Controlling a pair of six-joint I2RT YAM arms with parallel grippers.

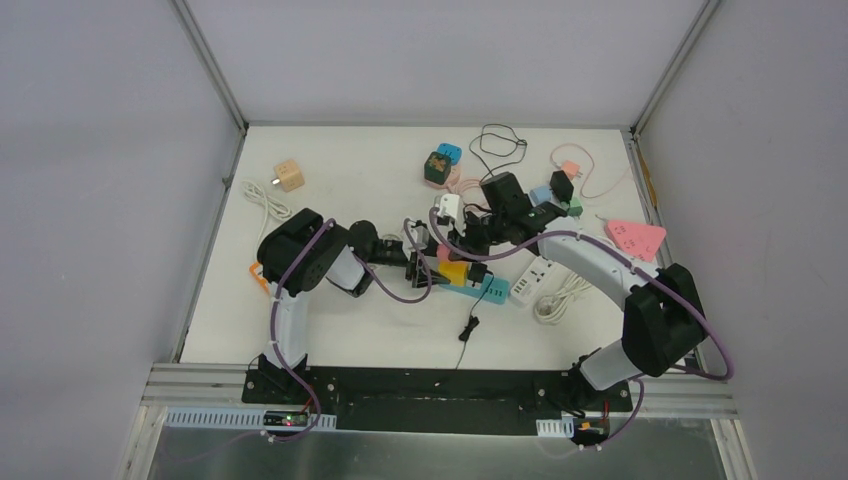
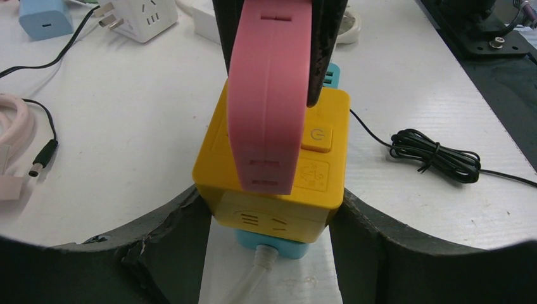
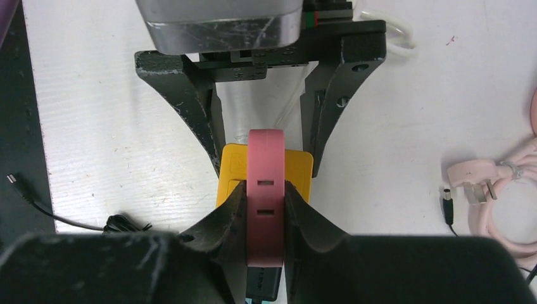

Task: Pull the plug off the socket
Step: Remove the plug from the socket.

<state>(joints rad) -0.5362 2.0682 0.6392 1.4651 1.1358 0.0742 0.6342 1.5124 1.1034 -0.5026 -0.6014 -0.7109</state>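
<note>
A pink plug (image 2: 269, 95) stands upright on top of a yellow cube socket (image 2: 316, 174), which sits on a teal power strip (image 2: 272, 247) with a white cord. My left gripper (image 2: 269, 209) is shut on the yellow cube, one finger on each side. My right gripper (image 3: 266, 202) is shut on the pink plug (image 3: 266, 183) from above, its fingers pressed on both flat faces. The plug looks seated against the cube (image 3: 297, 168); its pins are hidden. In the top view both grippers meet at the cube (image 1: 453, 271) in the middle of the table.
A bundled black cable (image 2: 430, 155) lies right of the cube. A white cube adapter (image 2: 142, 19), a blue adapter (image 2: 44, 16) and a pink cable (image 2: 16, 126) lie to the left. A white power strip (image 1: 535, 280), a pink triangular strip (image 1: 637, 237) and a wooden cube (image 1: 289, 175) also lie on the table.
</note>
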